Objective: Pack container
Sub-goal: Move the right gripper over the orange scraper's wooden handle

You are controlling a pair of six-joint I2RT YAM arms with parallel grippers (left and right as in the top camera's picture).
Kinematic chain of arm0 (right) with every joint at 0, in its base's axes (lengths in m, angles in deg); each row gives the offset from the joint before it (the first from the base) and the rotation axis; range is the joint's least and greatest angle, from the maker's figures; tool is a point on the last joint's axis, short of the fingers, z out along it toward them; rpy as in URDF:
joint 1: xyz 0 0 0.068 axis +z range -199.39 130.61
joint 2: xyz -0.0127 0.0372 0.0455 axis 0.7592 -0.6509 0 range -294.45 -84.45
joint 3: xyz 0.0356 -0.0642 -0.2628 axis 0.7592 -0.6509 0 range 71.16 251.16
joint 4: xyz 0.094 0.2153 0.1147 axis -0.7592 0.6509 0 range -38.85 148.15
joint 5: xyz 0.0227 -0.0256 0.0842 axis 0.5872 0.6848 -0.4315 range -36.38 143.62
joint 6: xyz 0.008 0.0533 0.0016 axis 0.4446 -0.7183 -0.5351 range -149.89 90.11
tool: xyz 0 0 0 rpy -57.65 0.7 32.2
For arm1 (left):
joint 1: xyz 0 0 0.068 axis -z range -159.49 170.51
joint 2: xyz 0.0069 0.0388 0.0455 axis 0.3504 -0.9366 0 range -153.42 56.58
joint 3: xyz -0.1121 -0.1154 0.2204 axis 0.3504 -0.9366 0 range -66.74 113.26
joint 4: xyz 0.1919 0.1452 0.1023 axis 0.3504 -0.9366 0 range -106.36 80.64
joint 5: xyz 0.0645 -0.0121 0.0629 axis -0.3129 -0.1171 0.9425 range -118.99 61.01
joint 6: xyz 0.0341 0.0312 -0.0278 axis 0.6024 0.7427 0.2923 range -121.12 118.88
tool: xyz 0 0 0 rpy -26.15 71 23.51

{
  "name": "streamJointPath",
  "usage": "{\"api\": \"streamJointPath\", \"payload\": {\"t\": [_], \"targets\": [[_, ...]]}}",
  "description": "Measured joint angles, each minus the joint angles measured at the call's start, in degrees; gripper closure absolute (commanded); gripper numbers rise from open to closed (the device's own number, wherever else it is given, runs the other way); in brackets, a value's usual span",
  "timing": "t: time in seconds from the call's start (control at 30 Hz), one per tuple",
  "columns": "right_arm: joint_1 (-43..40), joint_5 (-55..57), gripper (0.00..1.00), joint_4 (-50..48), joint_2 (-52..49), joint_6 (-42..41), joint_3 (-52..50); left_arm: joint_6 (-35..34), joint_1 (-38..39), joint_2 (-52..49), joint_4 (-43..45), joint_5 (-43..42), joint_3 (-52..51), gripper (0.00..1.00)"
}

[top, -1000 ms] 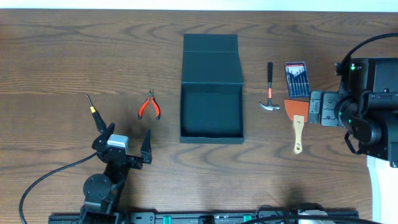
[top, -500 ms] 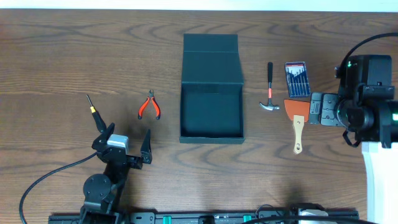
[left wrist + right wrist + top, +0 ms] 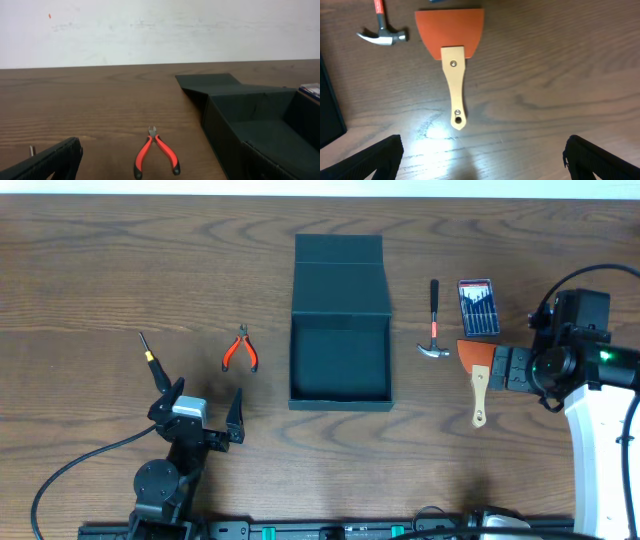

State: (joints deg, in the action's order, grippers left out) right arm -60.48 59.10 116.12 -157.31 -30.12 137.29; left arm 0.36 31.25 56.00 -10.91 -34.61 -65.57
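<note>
- A dark brown tabletop of wood-grain boards [image 3: 100,260] fills the overhead view, its grain running left to right.
- A plain white, matte wall [image 3: 150,30] rises straight behind the tabletop's far edge.
- A tiny red speck [image 3: 49,16] marks the wall high up at the left.
- A pale glare of light [image 3: 437,137] lies on the wood in the right wrist view.

Bare worktop [image 3: 560,75] lies under the right hand [image 3: 482,152]; the scraper [image 3: 451,55] sits just ahead, the hammer [image 3: 382,32] ahead-left, the container [image 3: 327,100] wall far left.
</note>
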Motion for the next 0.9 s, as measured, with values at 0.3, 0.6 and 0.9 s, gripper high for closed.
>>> {"api": "streamJointPath", "payload": {"t": [0.3,0.6,0.9], "targets": [[-0.07,-3.61,0.01,-6.25,-1.27,0.46,-6.19,0.00,-0.02,0.00,0.00,0.00,-0.02,0.01],[-0.07,-4.37,0.01,-10.21,-7.52,-1.27,-6.73,0.00,-0.02,0.00,0.00,0.00,-0.02,0.01],[-0.07,-4.17,0.01,-13.97,-7.89,-1.70,-6.86,0.00,0.00,0.00,0.00,0.00,-0.02,0.01]]}}
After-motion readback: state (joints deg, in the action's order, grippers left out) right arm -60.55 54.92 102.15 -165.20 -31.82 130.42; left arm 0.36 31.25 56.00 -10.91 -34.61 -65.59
